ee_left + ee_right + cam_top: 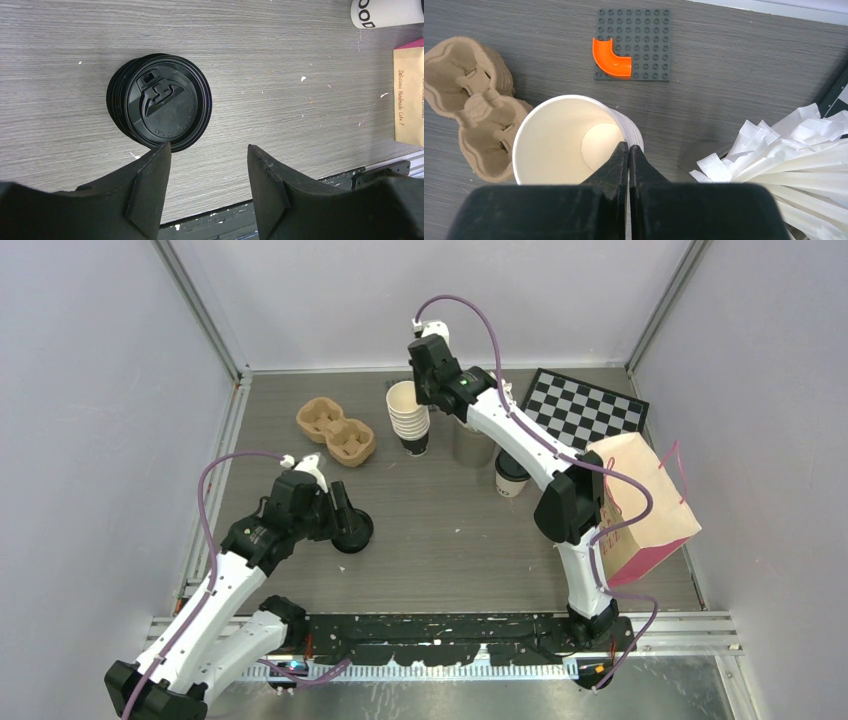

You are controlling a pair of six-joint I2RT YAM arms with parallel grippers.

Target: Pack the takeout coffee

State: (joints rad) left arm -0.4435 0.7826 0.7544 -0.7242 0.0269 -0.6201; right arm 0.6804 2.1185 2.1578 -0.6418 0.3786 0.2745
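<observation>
- The left gripper [207, 147] hangs over the grey wood-grain table [300, 50] with its two fingers spread apart and nothing between them.
- A stack of round black plastic lids [160, 102] lies just ahead of its left finger [150, 185]. That fingertip comes up to the stack's near edge, but I cannot tell if it touches.
- The takeout coffee, a small cream-white paper cup with a black lid [511, 478], stands well off to this gripper's right. It shows in the far corner of the left wrist view.
- A cream paper bag with pink trim [409, 95] sits further to the right, past the right finger.
- The right gripper [628, 146] has its fingers pressed together at the rim of the top cup [554, 145] of a stack of lidless cream paper cups [408, 418]. One tip is inside the wall and the other outside, pinching it.
- A brown moulded-pulp cup carrier [474, 105] lies to this gripper's left.
- A dark grey studded plate with an orange curved piece [610, 57] is ahead of it.
- White paper-wrapped sticks [774, 165] are bunched to its right.
- The capped cup stands behind this gripper, beside its own arm.
</observation>
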